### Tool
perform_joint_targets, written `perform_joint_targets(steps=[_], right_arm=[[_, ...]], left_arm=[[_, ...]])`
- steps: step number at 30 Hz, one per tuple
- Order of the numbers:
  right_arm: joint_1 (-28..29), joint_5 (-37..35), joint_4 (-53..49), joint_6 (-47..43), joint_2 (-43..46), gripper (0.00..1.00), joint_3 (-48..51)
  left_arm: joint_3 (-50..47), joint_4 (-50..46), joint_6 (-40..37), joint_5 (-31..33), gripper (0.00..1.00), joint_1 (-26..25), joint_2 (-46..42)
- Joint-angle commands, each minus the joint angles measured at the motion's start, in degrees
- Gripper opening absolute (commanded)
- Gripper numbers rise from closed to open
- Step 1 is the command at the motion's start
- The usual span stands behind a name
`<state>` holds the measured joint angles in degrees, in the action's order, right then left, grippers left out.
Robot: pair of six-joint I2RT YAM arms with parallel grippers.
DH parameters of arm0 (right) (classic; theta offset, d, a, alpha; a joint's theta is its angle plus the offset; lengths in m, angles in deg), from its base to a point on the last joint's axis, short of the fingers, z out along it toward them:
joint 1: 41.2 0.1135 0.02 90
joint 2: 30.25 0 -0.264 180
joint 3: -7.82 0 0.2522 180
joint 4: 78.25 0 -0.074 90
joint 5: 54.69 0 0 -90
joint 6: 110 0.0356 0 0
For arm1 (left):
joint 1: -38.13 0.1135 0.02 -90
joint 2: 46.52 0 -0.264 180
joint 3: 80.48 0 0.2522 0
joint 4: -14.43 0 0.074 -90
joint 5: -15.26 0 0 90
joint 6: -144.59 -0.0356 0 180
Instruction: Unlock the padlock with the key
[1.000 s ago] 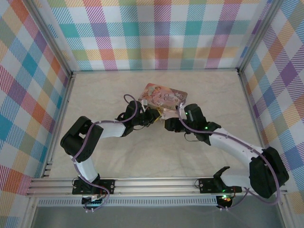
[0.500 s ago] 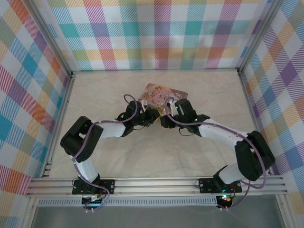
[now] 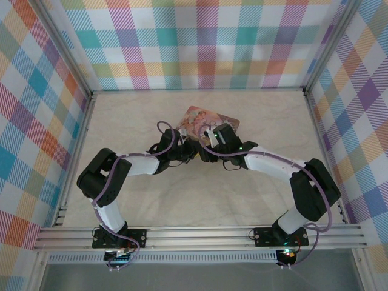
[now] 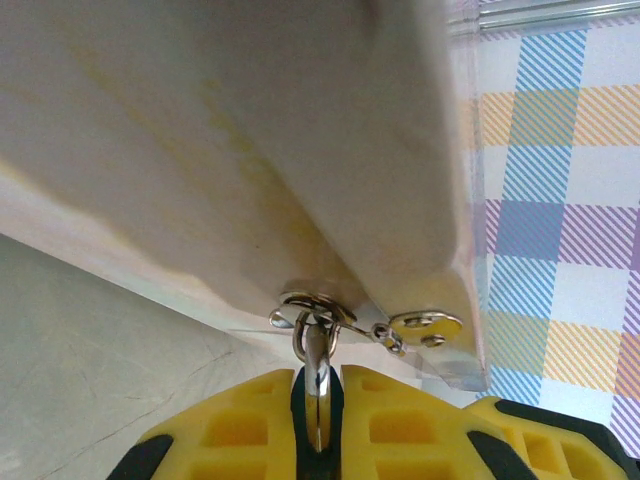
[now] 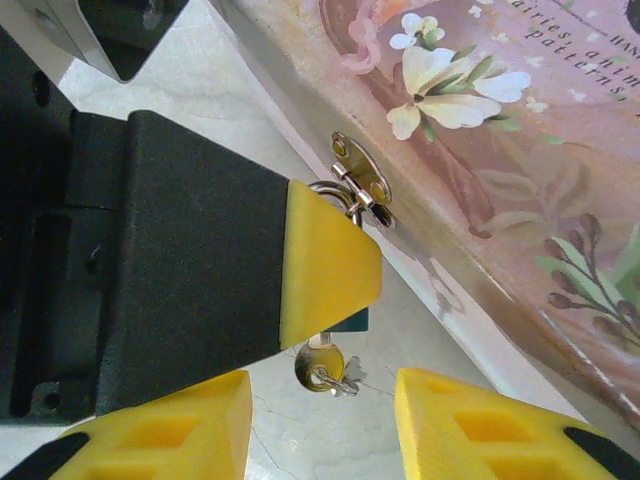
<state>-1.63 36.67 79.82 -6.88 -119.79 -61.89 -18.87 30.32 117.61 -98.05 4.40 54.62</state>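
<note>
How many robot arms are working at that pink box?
2. The left arm reaches in from the left, the right arm from the right; both meet at the pink tin's near edge.

You have bright, even overhead light across the counter (image 3: 242, 194), with only faint, soft shadows beside the pink tin (image 3: 200, 118). On your left wrist camera the tin's side is washed pale and blurred, and the left gripper (image 4: 318, 415) below it is soft. The right wrist view is sharper, with the tin's lid crisp.

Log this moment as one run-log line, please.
left gripper: shut on small bluish metal padlock | small silvery key: below padlock | right gripper: open, near key
</note>
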Motion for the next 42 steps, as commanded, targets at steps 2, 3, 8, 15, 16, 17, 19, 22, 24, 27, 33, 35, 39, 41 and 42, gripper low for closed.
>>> perform_joint_targets(steps=[2,3,8,15,16,17,19,22,24,27,33,35,39,41,42], right_arm=[[1.2,-0.5,1.7,-0.4,0.7,0.43,0.1],[1.3,-0.7,1.9,-0.2,1.6,0.43,0.7],[1.4,-1.9,1.7,-0.4,5.9,0.43,2.9],[2.6,-3.0,1.9,-1.3,6.8,0.46,4.2],[2.7,-3.1,2.0,-1.5,6.4,0.47,4.3],[2.8,-3.2,2.2,-1.6,6.0,0.47,4.2],[2.8,-3.3,2.4,-1.7,5.1,0.47,4.0],[3.0,-3.8,2.9,-1.9,4.6,0.49,3.7],[3.0,-4.3,3.0,-2.3,3.9,0.49,3.2],[2.9,-5.2,2.4,-3.1,2.5,0.49,1.9],[3.0,-6.0,2.3,-4.1,0.6,0.46,-0.2],[3.0,-6.1,2.0,-4.7,-0.1,0.45,-1.0],[3.0,-6.4,1.8,-5.3,-1.3,0.43,-2.0],[2.9,-6.5,1.6,-5.7,-1.9,0.43,-2.6],[3.0,-6.6,1.6,-5.7,-2.1,0.42,-2.7]], left_arm=[[2.0,5.0,0.4,-3.5,0.02,-0.4,-3.1],[1.9,5.0,0.4,-3.5,0.03,-0.4,-3.1],[1.9,5.0,0.4,-3.8,0.02,0.1,-3.6],[1.9,5.1,0.5,-3.9,0.02,0.2,-4.0],[2.0,5.2,0.5,-4.0,0.02,0.2,-4.1],[2.0,5.1,0.5,-4.0,0.02,0.3,-4.2],[2.0,5.1,0.5,-4.1,0.02,0.4,-4.3],[2.0,5.0,0.6,-4.3,0.02,0.5,-4.6],[1.9,5.0,0.7,-4.4,0.03,0.5,-4.7],[1.9,5.0,0.8,-4.6,0.02,0.6,-4.9],[1.9,5.0,0.9,-4.8,0.02,0.8,-5.1],[1.9,5.1,1.0,-5.0,0.02,0.8,-5.1],[1.8,5.1,1.0,-5.1,0.02,0.8,-5.2],[1.9,5.0,1.0,-5.2,0.02,0.8,-5.2],[1.8,5.2,1.0,-5.2,0.02,0.8,-5.2]])
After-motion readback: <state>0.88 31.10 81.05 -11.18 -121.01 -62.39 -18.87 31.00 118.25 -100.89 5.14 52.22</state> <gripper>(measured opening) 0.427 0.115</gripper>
